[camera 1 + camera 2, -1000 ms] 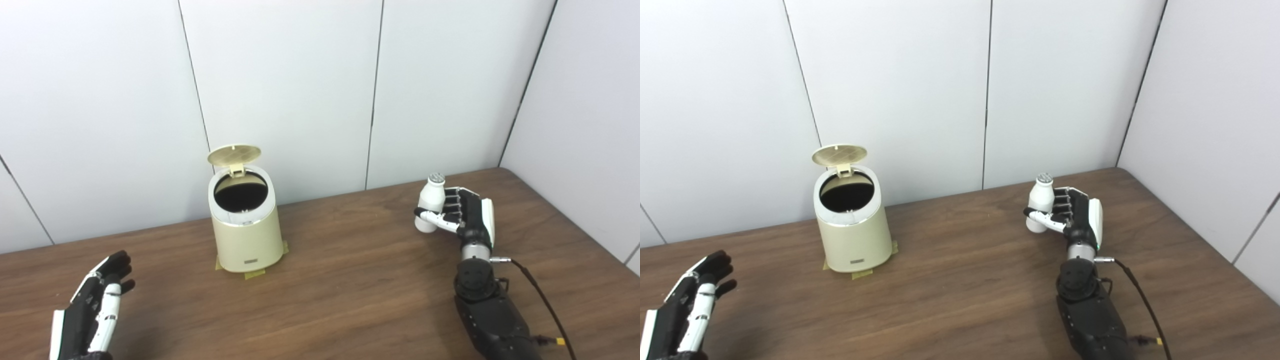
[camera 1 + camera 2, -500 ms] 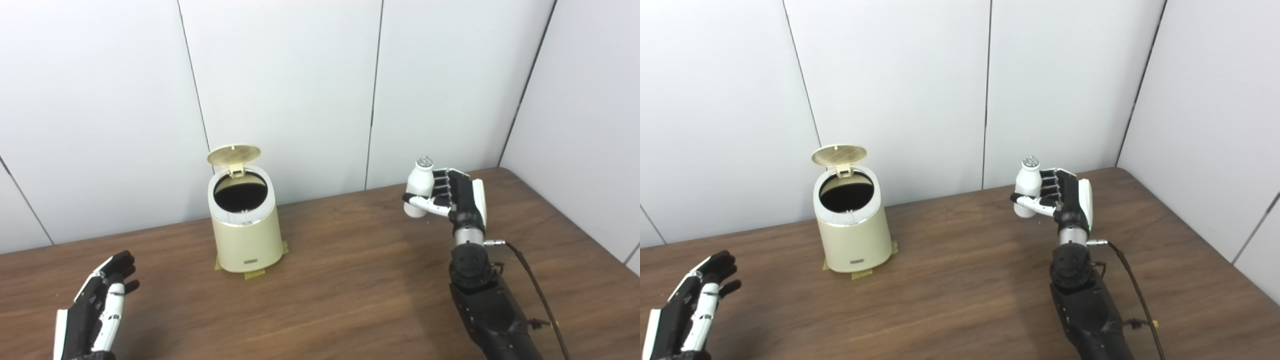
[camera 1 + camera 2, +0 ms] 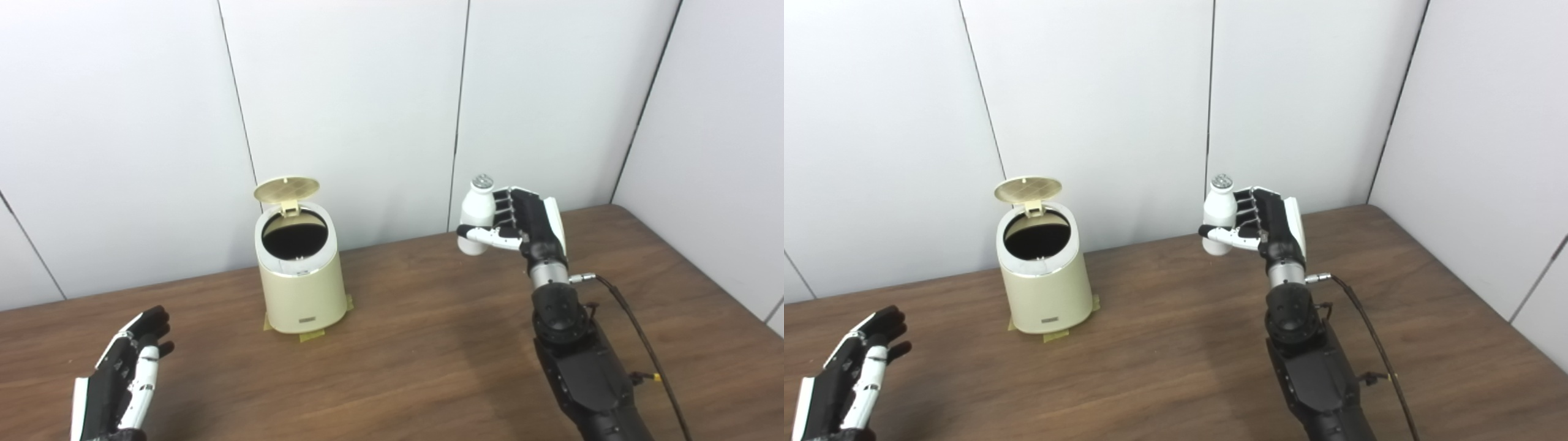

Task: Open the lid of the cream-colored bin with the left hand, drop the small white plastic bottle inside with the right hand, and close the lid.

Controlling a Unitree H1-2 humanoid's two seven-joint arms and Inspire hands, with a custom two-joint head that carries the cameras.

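Gripping the upright bottle in my right hand, the open bin lies well left, perhaps slightly nearer; my left hand rests open.

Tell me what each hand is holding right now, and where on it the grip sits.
The right hand holds the small white bottle upright, fingers wrapped around its body below the cap. The left hand holds nothing.

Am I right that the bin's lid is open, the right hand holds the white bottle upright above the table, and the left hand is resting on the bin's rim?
Not quite: the left hand is open and far from the bin, low at the table's near left, as the left eye view shows. The lid is open and the right hand holds the white bottle upright.
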